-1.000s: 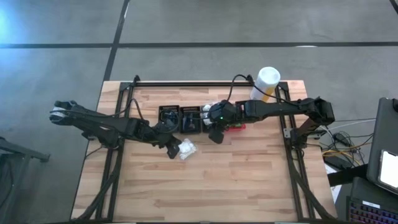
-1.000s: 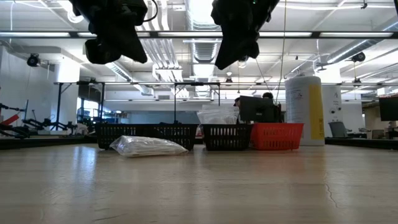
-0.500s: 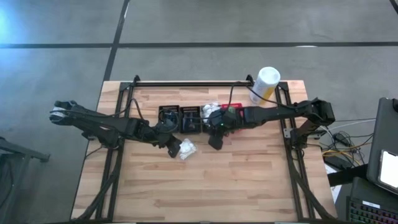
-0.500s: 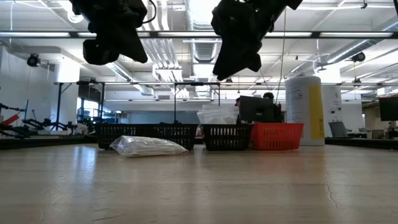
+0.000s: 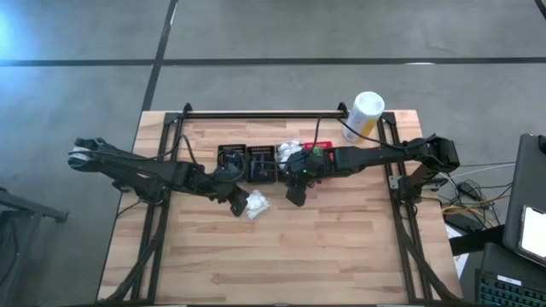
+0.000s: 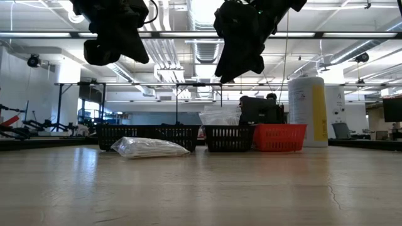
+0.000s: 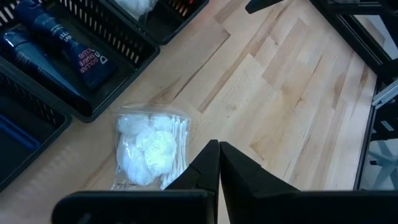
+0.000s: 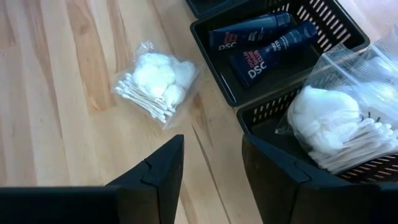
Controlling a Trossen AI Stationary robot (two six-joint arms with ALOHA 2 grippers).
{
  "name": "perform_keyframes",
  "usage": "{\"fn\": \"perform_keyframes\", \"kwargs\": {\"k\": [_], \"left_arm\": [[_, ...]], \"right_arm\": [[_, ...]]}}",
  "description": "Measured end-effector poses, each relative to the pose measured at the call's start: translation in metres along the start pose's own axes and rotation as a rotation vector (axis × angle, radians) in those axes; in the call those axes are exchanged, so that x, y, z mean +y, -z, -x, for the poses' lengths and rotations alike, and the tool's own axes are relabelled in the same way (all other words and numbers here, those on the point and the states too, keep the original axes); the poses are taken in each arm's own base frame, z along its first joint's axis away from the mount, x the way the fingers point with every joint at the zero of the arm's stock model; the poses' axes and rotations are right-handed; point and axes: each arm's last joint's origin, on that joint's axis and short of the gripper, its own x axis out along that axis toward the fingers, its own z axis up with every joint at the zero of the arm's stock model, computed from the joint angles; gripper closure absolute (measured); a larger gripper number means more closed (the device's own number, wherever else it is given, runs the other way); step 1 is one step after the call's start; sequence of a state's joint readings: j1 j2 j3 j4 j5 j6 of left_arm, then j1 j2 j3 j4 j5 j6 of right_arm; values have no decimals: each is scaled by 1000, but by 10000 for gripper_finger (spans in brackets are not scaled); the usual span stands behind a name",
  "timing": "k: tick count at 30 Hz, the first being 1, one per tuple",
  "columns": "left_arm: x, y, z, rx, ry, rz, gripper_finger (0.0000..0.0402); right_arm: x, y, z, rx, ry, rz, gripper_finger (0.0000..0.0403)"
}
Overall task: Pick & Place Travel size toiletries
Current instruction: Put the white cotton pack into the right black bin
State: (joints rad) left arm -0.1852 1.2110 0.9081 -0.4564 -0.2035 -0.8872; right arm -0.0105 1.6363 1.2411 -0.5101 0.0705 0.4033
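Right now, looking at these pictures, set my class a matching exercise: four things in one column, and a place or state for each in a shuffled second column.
Things:
1. clear bag of cotton balls and swabs
2. dark blue tubes
3. left gripper
4. right gripper

Places or states:
A. fingers apart
B. lying in a black basket
C. lying loose on the wooden table
D. fingers pressed together

Pairs: 1-C, 2-B, 3-D, 4-A

The high view looks straight down from far above, taking in the whole desk (image 5: 341, 247) mid-frame with grey floor around it. The low view sits at desk-top height, facing level across the boards into the room behind. Each wrist view looks steeply down at close range. All four share the clear bag of cotton (image 5: 256, 205) (image 6: 149, 147) (image 7: 149, 149) (image 8: 155, 81) and the black baskets (image 5: 247, 160) (image 6: 147, 134) (image 7: 81, 56) (image 8: 273, 43) beside it.
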Motion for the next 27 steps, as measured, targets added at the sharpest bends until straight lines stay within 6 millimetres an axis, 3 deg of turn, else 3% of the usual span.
{"fn": "perform_keyframes", "kwargs": {"k": [12, 27], "left_arm": [[0, 0, 0, -2, -3, -55, 387], [0, 0, 0, 0, 1, -126, 387]], "right_arm": [[0, 0, 0, -1, 0, 3, 235], [0, 0, 0, -5, 0, 6, 282]]}}
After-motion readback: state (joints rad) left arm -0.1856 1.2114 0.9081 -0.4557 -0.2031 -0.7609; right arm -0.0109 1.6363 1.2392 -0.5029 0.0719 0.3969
